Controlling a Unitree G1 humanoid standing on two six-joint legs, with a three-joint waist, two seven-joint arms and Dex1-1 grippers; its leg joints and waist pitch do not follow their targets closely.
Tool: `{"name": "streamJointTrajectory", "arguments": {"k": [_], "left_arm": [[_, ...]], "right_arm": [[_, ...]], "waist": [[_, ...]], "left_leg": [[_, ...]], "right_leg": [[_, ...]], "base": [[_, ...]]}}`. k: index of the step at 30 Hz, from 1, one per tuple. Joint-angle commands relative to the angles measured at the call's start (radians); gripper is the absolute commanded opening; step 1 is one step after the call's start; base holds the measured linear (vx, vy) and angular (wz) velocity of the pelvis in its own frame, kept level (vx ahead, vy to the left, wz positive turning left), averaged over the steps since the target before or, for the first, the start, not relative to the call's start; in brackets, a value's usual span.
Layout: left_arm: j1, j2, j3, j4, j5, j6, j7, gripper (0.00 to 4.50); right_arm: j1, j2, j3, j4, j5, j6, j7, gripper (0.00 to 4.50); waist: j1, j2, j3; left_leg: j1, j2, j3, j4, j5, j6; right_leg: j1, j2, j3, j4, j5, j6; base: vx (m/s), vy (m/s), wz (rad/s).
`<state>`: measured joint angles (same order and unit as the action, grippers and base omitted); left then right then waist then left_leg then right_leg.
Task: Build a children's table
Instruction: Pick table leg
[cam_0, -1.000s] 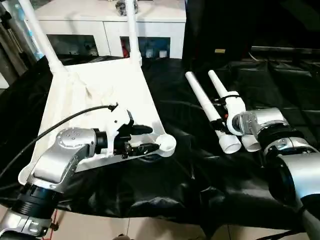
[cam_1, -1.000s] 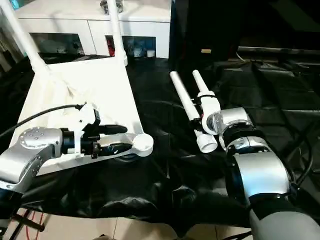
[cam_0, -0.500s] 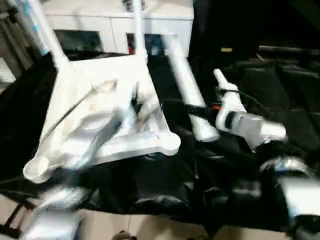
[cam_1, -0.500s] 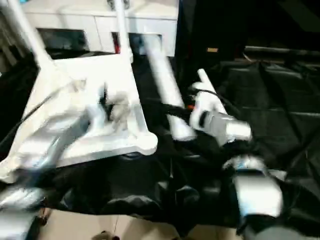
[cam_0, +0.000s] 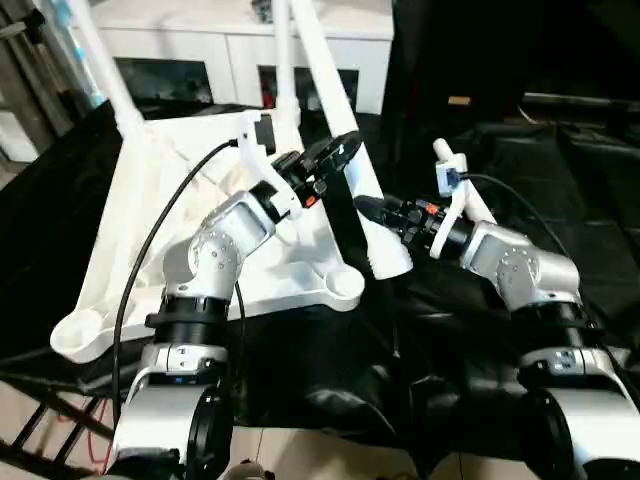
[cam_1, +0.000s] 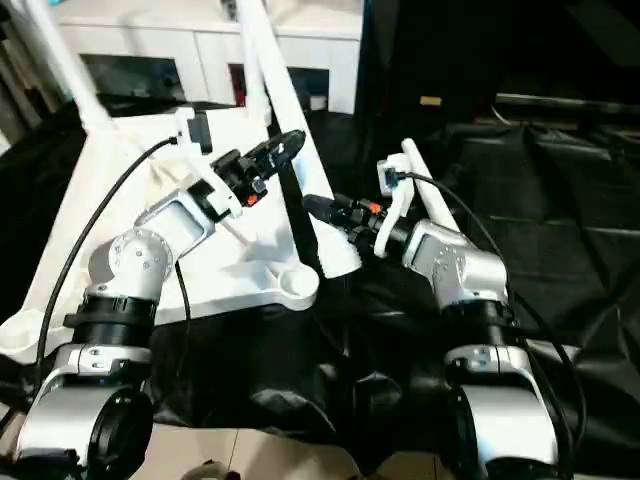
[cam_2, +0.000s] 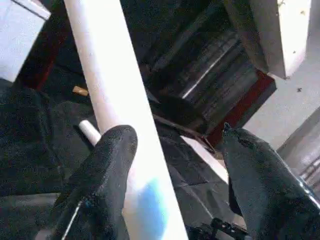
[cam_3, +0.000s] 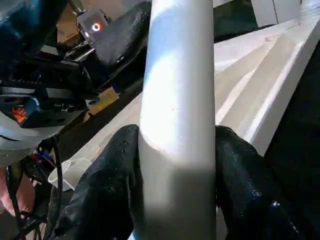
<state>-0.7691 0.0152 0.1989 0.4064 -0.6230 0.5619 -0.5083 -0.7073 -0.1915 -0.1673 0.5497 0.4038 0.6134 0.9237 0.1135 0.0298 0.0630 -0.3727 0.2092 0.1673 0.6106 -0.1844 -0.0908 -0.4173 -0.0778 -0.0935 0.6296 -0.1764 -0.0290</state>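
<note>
The white table top (cam_0: 150, 230) lies underside up on the black cloth, with two legs standing in its far corner sockets (cam_0: 110, 90) (cam_0: 283, 60). A third leg (cam_0: 322, 70) is held slanting upward, its thick end (cam_0: 392, 258) low beside the near right corner socket (cam_0: 345, 290). My right gripper (cam_0: 375, 210) is shut on this leg, its fingers (cam_3: 115, 170) pressed to both sides. My left gripper (cam_0: 335, 155) is open around the leg higher up, one finger (cam_2: 107, 165) against it. The fourth leg (cam_0: 455, 175) lies on the cloth behind my right arm.
A white glass-door cabinet (cam_0: 200, 50) stands behind the black-draped work table (cam_0: 520, 150). A black cable (cam_0: 150, 260) loops from my left wrist over the table top. The table's front edge drops to tiled floor (cam_0: 300, 460).
My right gripper has lifted one leg off the cloth and tilted it up by the near right socket. My left arm rose from the top's front edge to that leg.
</note>
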Motion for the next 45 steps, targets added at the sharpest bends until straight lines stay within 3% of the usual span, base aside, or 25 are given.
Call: {"name": "streamJointTrajectory", "arguments": {"k": [1,3,11,13,14,15,16,17,18,19,24,25,26,27,28,29,30,31,32,33,35,36,37,40,45], "left_arm": [[-0.001,0.005,-0.03,0.021,0.039,0.025,0.048,3.18],[0.014,0.013,-0.023,0.005,0.049,0.033,0.065,3.45],[0.033,0.021,-0.01,-0.03,0.037,0.059,0.083,3.92],[0.031,0.014,0.0,-0.041,0.018,0.068,0.086,3.92],[0.03,0.005,0.01,-0.052,0.001,0.077,0.089,3.91],[0.026,-0.012,0.032,-0.064,-0.025,0.095,0.107,3.91],[0.026,-0.012,0.032,-0.064,-0.025,0.095,0.107,3.91],[0.022,-0.018,0.038,-0.067,-0.031,0.101,0.116,3.91],[0.019,-0.022,0.041,-0.07,-0.036,0.107,0.121,3.73],[0.016,-0.033,0.05,-0.075,-0.04,0.122,0.154,3.73],[0.016,-0.054,0.062,-0.092,-0.042,0.134,0.225,3.25],[0.011,-0.065,0.076,-0.097,-0.045,0.134,0.259,3.16],[0.006,-0.072,0.086,-0.099,-0.046,0.133,0.28,3.07],[-0.013,-0.085,0.114,-0.081,-0.038,0.105,0.346,2.99],[-0.014,-0.086,0.115,-0.08,-0.038,0.104,0.348,2.99],[-0.029,-0.095,0.137,-0.067,-0.038,0.093,0.389,2.9],[-0.038,-0.099,0.145,-0.059,-0.036,0.083,0.406,2.8],[-0.043,-0.101,0.15,-0.053,-0.035,0.076,0.417,2.7],[-0.052,-0.103,0.155,-0.042,-0.034,0.069,0.427,2.7],[-0.054,-0.105,0.156,-0.039,-0.034,0.067,0.431,2.63],[-0.064,-0.113,0.152,-0.027,-0.022,0.054,0.44,2.37],[-0.065,-0.116,0.149,-0.027,-0.019,0.052,0.442,2.37],[-0.063,-0.124,0.143,-0.029,-0.013,0.042,0.438,2.24],[-0.059,-0.128,0.135,-0.032,-0.01,0.039,0.433,1.99],[-0.061,-0.11,0.118,-0.033,-0.003,0.05,0.424,1.92]], "right_arm": [[-0.018,0.03,0.023,-0.071,0.049,0.004,0.01,1.85],[-0.022,0.038,0.013,-0.077,0.054,-0.001,-0.02,1.85],[-0.037,0.041,-0.003,-0.106,0.053,0.026,-0.055,1.85],[-0.034,0.04,0.018,-0.114,0.048,0.028,-0.048,1.85],[-0.027,0.041,0.038,-0.123,0.036,0.023,-0.046,1.85],[-0.018,0.049,0.064,-0.135,0.018,0.016,-0.061,1.85],[-0.018,0.049,0.064,-0.135,0.018,0.016,-0.061,1.85],[-0.017,0.053,0.074,-0.137,0.007,0.008,-0.069,1.85],[-0.016,0.057,0.084,-0.141,-0.005,-0.004,-0.079,1.85],[-0.013,0.071,0.13,-0.158,-0.057,-0.039,-0.111,1.85],[-0.004,0.113,0.208,-0.215,-0.139,-0.066,-0.21,1.85],[-0.002,0.125,0.226,-0.229,-0.161,-0.068,-0.247,1.85],[-0.001,0.131,0.236,-0.237,-0.171,-0.07,-0.266,1.85],[0.002,0.131,0.271,-0.255,-0.219,-0.091,-0.309,1.85],[0.002,0.131,0.272,-0.255,-0.221,-0.092,-0.311,1.85],[0.006,0.132,0.285,-0.268,-0.24,-0.091,-0.341,1.85],[0.01,0.133,0.291,-0.28,-0.251,-0.094,-0.352,1.85],[0.013,0.134,0.296,-0.289,-0.259,-0.097,-0.36,1.85],[0.019,0.138,0.299,-0.306,-0.26,-0.092,-0.365,1.85],[0.021,0.14,0.3,-0.313,-0.261,-0.089,-0.367,1.85],[0.037,0.141,0.305,-0.35,-0.276,-0.085,-0.388,1.85],[0.042,0.14,0.307,-0.36,-0.28,-0.084,-0.395,1.85],[0.055,0.14,0.303,-0.384,-0.274,-0.078,-0.406,1.85],[0.065,0.137,0.303,-0.402,-0.272,-0.08,-0.414,1.85],[0.042,0.131,0.279,-0.388,-0.248,-0.069,-0.4,1.85]], "waist": [[0.003,-0.009,-0.086],[-0.001,-0.004,-0.087],[0.001,-0.014,-0.087],[0.003,-0.013,-0.086],[0.004,-0.026,-0.086],[0.006,-0.019,-0.087],[0.006,-0.019,-0.087],[0.006,-0.034,-0.084],[0.006,-0.034,-0.084],[0.008,-0.038,-0.083],[0.005,-0.032,-0.081],[0.006,-0.016,-0.082],[0.002,-0.021,-0.081],[-0.001,-0.009,-0.081],[0.0,-0.014,-0.082],[0.002,-0.006,-0.082],[0.002,0.014,-0.082],[-0.002,0.001,-0.082],[0.0,0.019,-0.085],[0.0,0.019,-0.085],[-0.005,0.034,-0.084],[-0.008,0.02,-0.088],[-0.008,0.029,-0.089],[-0.013,0.034,-0.09],[-0.022,0.026,-0.09]], "left_leg": [[0.002,0.01,0.001,-0.058,-0.099,0.063],[0.001,0.01,0.0,-0.059,-0.095,0.061],[0.003,0.011,0.002,-0.061,-0.08,0.061],[0.003,0.011,0.002,-0.061,-0.079,0.059],[0.0,0.011,0.002,-0.062,-0.069,0.059],[0.0,0.012,0.001,-0.061,-0.061,0.056],[0.0,0.012,0.001,-0.061,-0.061,0.056],[-0.003,0.01,0.002,-0.062,-0.063,0.06],[-0.003,0.01,0.002,-0.062,-0.063,0.06],[-0.004,0.01,0.003,-0.063,-0.063,0.061],[0.001,0.012,0.0,-0.067,-0.073,0.033],[0.004,0.012,-0.001,-0.067,-0.078,0.027],[0.002,0.013,-0.001,-0.067,-0.081,0.025],[0.004,0.013,-0.002,-0.067,-0.096,0.015],[0.005,0.011,-0.001,-0.066,-0.095,0.011],[0.008,0.01,-0.002,-0.067,-0.104,0.007],[0.005,0.008,-0.005,-0.067,-0.111,0.002],[0.006,0.007,-0.003,-0.067,-0.127,0.005],[0.006,0.006,-0.006,-0.066,-0.121,0.003],[0.006,0.006,-0.006,-0.066,-0.121,0.003],[0.007,0.007,-0.008,-0.066,-0.125,0.012],[0.005,0.005,-0.007,-0.064,-0.112,0.017],[0.003,0.004,-0.009,-0.063,-0.098,0.02],[-0.002,0.003,-0.007,-0.059,-0.076,0.047],[-0.006,0.003,-0.007,-0.059,-0.074,0.067]], "right_leg": [[0.074,-0.056,0.044,-0.082,-0.192,-0.183],[0.074,-0.056,0.044,-0.08,-0.176,-0.179],[0.073,-0.057,0.046,-0.079,-0.154,-0.188],[0.074,-0.058,0.046,-0.078,-0.155,-0.186],[0.077,-0.06,0.046,-0.077,-0.149,-0.184],[0.075,-0.062,0.047,-0.072,-0.14,-0.192],[0.075,-0.062,0.047,-0.072,-0.14,-0.192],[0.077,-0.062,0.047,-0.073,-0.149,-0.189],[0.077,-0.062,0.047,-0.073,-0.149,-0.189],[0.075,-0.064,0.046,-0.078,-0.173,-0.176],[0.07,-0.061,0.048,-0.079,-0.179,-0.147],[0.068,-0.061,0.049,-0.077,-0.168,-0.15],[0.069,-0.06,0.05,-0.079,-0.16,-0.152],[0.068,-0.057,0.049,-0.081,-0.147,-0.153],[0.069,-0.056,0.049,-0.08,-0.137,-0.152],[0.068,-0.054,0.049,-0.081,-0.128,-0.155],[0.071,-0.055,0.048,-0.077,-0.122,-0.156],[0.072,-0.052,0.048,-0.083,-0.123,-0.149],[0.074,-0.053,0.048,-0.077,-0.109,-0.151],[0.074,-0.053,0.048,-0.077,-0.109,-0.151],[0.073,-0.05,0.046,-0.082,-0.087,-0.154],[0.08,-0.049,0.045,-0.079,-0.058,-0.162],[0.081,-0.049,0.045,-0.075,-0.04,-0.168],[0.082,-0.05,0.043,-0.078,-0.019,-0.185],[0.083,-0.051,0.041,-0.08,-0.068,-0.187]], "base": [[0.0,0.0,0.0],[0.0,0.0,0.0],[0.0,0.0,0.0],[0.0,0.0,0.0],[0.0,0.0,0.0],[0.0,0.0,0.0],[0.0,0.0,0.0],[0.0,0.0,0.0],[0.0,0.0,0.0],[0.0,0.0,0.0],[0.0,0.0,0.0],[0.0,0.0,0.0],[0.0,0.0,0.0],[0.0,0.0,0.0],[0.0,0.0,0.0],[0.0,0.0,0.0],[0.0,0.0,0.0],[0.0,0.0,0.0],[0.0,0.0,0.0],[0.0,0.0,0.0],[0.0,0.0,0.0],[0.0,0.0,0.0],[0.0,0.0,0.0],[0.0,0.0,0.0],[0.0,0.0,0.0]]}}
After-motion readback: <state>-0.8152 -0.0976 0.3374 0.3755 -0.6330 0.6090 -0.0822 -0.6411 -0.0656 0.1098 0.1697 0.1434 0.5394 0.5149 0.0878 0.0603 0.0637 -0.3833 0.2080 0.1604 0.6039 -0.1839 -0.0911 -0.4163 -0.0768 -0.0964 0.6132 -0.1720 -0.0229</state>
